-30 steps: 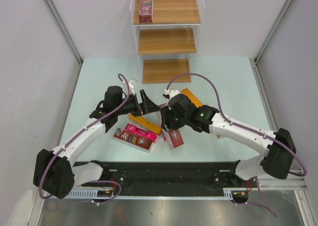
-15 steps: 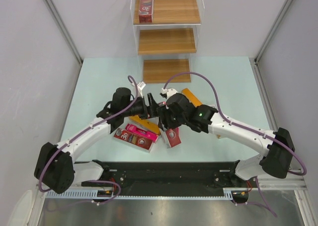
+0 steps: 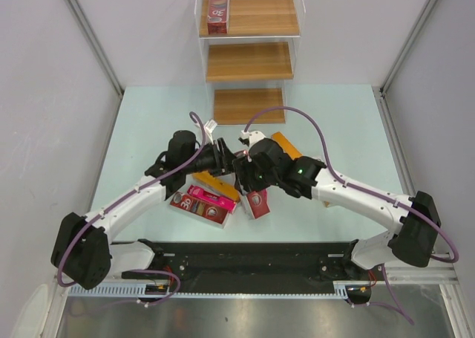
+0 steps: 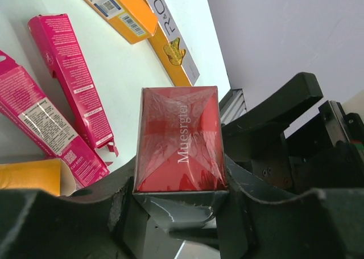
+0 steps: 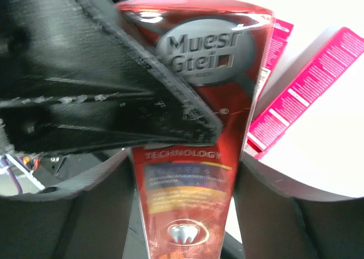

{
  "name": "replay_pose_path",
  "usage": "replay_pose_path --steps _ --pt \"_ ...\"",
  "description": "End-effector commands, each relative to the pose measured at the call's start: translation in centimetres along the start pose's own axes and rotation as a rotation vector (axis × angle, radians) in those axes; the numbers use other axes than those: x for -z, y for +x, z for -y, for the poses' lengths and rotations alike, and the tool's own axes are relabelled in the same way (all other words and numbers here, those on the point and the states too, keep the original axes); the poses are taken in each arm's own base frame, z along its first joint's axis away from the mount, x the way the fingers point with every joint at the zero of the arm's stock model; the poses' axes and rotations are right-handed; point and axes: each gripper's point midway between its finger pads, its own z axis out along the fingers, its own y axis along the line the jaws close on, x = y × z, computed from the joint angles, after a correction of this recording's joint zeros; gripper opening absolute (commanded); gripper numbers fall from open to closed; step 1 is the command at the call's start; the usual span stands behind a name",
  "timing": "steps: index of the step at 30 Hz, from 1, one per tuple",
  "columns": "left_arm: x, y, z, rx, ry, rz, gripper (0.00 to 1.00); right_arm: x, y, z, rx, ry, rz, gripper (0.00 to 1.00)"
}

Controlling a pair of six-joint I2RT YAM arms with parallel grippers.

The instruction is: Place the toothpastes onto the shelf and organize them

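Left wrist: dark red carton (image 4: 179, 139) end-on between left fingers (image 4: 74, 219), pinched; right fingers (image 5: 284, 219) are letting go of it.

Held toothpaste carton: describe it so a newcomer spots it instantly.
Look at the middle of the table. There the dark red carton is gripped by the left jaws, the right ones opening around it, "Muesrgtei" on its end flap. Neighbouring cartons lie loose on the table.

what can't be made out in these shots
- Top view: the red carton is half hidden where the left tool and right tool meet.
- Top view: an orange carton is partly covered by the right tool.
- Left wrist view: a pink carton is cut by the left edge; its print is too small.
- Right wrist view: the red carton's lower print is blurred.
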Motion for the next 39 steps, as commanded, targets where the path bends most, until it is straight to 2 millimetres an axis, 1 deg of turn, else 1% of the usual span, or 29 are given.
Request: replay_pose_path --steps 1,3,4,5,6,7,9,10,11,12,13,14,15,16,17,18,19,20,21,22,23,24,25,26,27,32,36,38,39 --pt "0.4 -2.3 2.2 -0.032 0.082 0.069 0.43 2.9 -4.4 -2.4 0.008 -0.094 0.146 0.75" --pt "0.8 -3.1 2.3 -0.039 0.098 0.085 0.43 3.7 -4.8 -2.5 0.004 -0.103 0.167 0.80" --pt "1.3 -4.1 2.1 -0.044 0.102 0.098 0.43 4.1 -5.1 -2.5 0.006 -0.111 0.175 0.86" --pt "1.7 -4.7 2.1 -0.048 0.109 0.105 0.43 4.4 -5.2 -2.7 0.006 -0.126 0.180 0.87" --pt "2.1 -5.4 2.2 -0.056 0.115 0.118 0.43 5.1 -5.6 -2.7 -0.001 -0.138 0.194 0.90" --pt "3.0 -6.4 1.8 -0.063 0.121 0.131 0.43 5.5 -5.8 -2.8 -0.007 -0.153 0.198 0.92" --pt "4.0 -7.9 2.0 -0.087 0.133 0.156 0.43 6.5 -6.4 -2.9 -0.040 -0.201 0.207 0.93" --pt "5.0 -8.8 1.8 -0.090 0.139 0.169 0.43 6.8 -6.6 -2.9 -0.051 -0.220 0.210 0.93" --pt "5.6 -9.3 2.0 -0.100 0.147 0.181 0.43 7.2 -7.1 -2.8 -0.070 -0.256 0.219 0.93" --pt "6.2 -10.0 2.4 -0.109 0.159 0.194 0.43 7.8 -7.2 -2.8 -0.089 -0.283 0.228 0.94" --pt "7.2 -11.0 2.2 -0.112 0.159 0.222 0.43 8.1 -7.5 -2.8 -0.123 -0.310 0.231 0.94" --pt "7.9 -11.2 2.8 -0.125 0.189 0.220 0.43 8.6 -8.1 -2.9 -0.143 -0.369 0.246 0.94" --pt "8.9 -12.3 3.2 -0.125 0.205 0.254 0.43 8.7 -8.0 -2.7 -0.164 -0.392 0.247 0.95" --pt "9.5 -12.7 3.8 -0.137 0.229 0.265 0.43 9.0 -8.2 -2.7 -0.201 -0.419 0.249 0.95" --pt "10.1 -12.7 4.3 -0.143 0.258 0.257 0.43 9.5 -8.6 -3.5 -0.199 -0.488 0.261 0.96" --pt "11.1 -13.5 5.0 -0.150 0.286 0.286 0.43 9.2 -8.6 -2.9 -0.220 -0.494 0.262 0.96" --pt "11.5 -13.6 5.4 -0.154 0.304 0.288 0.43 9.5 -8.5 -3.5 -0.236 -0.538 0.247 0.96" --pt "11.8 -13.6 5.8 -0.156 0.321 0.281 0.43 9.6 -9.1 -3.8 -0.231 -0.566 0.270 0.96" --pt "12.3 -14.0 6.4 -0.166 0.340 0.295 0.43 9.6 -9.2 -4.0 -0.236 -0.584 0.269 0.96" --pt "12.6 -14.0 6.8 -0.171 0.353 0.298 0.43 9.2 -9.0 -4.4 -0.243 -0.608 0.248 0.96" --pt "12.8 -14.0 7.2 -0.177 0.365 0.304 0.43 9.1 -9.3 -4.8 -0.265 -0.636 0.247 0.96" --pt "13.0 -13.9 7.6 -0.156 0.383 0.298 0.43 8.9 -9.3 -5.1 -0.273 -0.651 0.241 0.96" --pt "13.4 -14.0 8.3 -0.191 0.407 0.312 0.43 8.5 -9.0 -5.2 -0.283 -0.661 0.228 0.96" --pt "13.5 -13.9 8.6 -0.190 0.418 0.311 0.43 8.1 -8.9 -5.3 -0.303 -0.666 0.216 0.96" --pt "13.6 -13.9 8.9 -0.176 0.427 0.311 0.43 7.9 -9.2 -5.7 -0.299 -0.681 0.231 0.96" --pt "14.0 -14.0 9.6 -0.183 0.448 0.320 0.42 7.1 -8.9 -6.6 -0.289 -0.676 0.251 0.92" --pt "14.3 -13.7 10.1 -0.168 0.479 0.319 0.41 6.5 -8.9 -6.7 -0.296 -0.674 0.270 0.89" --pt "14.5 -13.6 10.4 -0.168 0.491 0.318 0.41 6.7 -9.5 -7.0 -0.298 -0.698 0.307 0.88" --pt "14.5 -13.5 10.4 -0.166 0.498 0.318 0.41 6.5 -9.3 -7.0 -0.302 -0.701 0.313 0.86"
